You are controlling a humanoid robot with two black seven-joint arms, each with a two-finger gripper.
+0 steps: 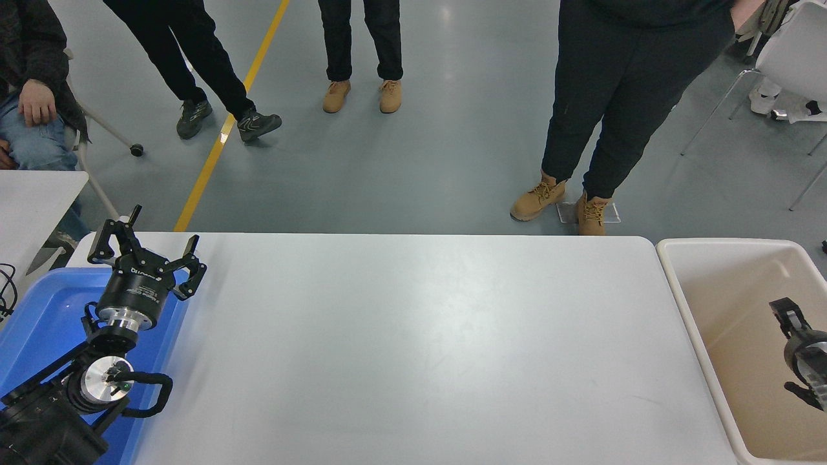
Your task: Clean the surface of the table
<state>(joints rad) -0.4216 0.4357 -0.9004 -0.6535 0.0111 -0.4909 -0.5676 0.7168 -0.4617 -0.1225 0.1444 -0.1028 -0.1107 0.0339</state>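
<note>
The table surface is a large matte white top with rounded corners, and nothing lies on it. My right gripper hangs at the right edge of the picture, inside the beige bin and off the table. No object shows in it. My left gripper is parked at the lower left over the blue bin, with its fingers spread open and empty.
The beige bin stands against the table's right end and the blue bin at its left end. A smaller white table is at the far left. Several people stand beyond the far edge, one close to it. A white chair is at the top right.
</note>
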